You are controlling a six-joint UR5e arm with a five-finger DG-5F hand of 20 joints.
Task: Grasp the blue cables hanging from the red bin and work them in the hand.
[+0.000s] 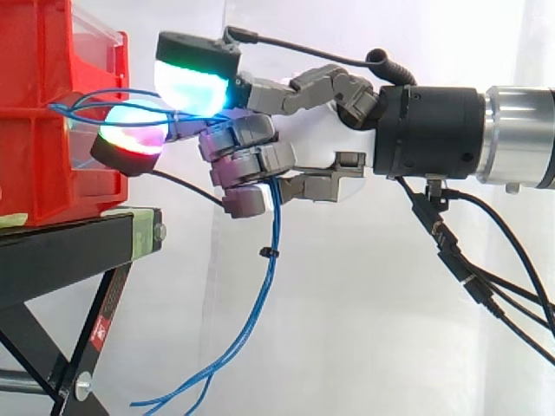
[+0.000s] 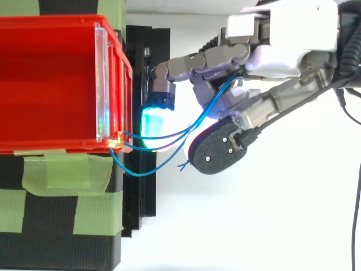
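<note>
A black stand (image 1: 74, 251) carries the red bin (image 1: 48, 121) at the left, strapped down with green tape (image 2: 62, 172), likely so that tugging cannot shift it. The arm (image 1: 516, 134) reaches in level from the right and puts the hand (image 1: 308, 139) just off the bin's clear front panel (image 2: 101, 84).

The blue cables (image 1: 270, 286) leave the bin's front corner, loop across the short gap into the hand, and then hang slack towards the floor. The lower fingers are curled round them, while one glowing pad (image 1: 195, 82) stretches above the strands and another (image 1: 130, 139) lies below, which seems to keep the loop pinned for working.

A small black tie (image 1: 267, 252) bundles the hanging part. The cables' anchor at the bin is hidden, their ends are cut off below, and which finger actually presses them is unclear.
</note>
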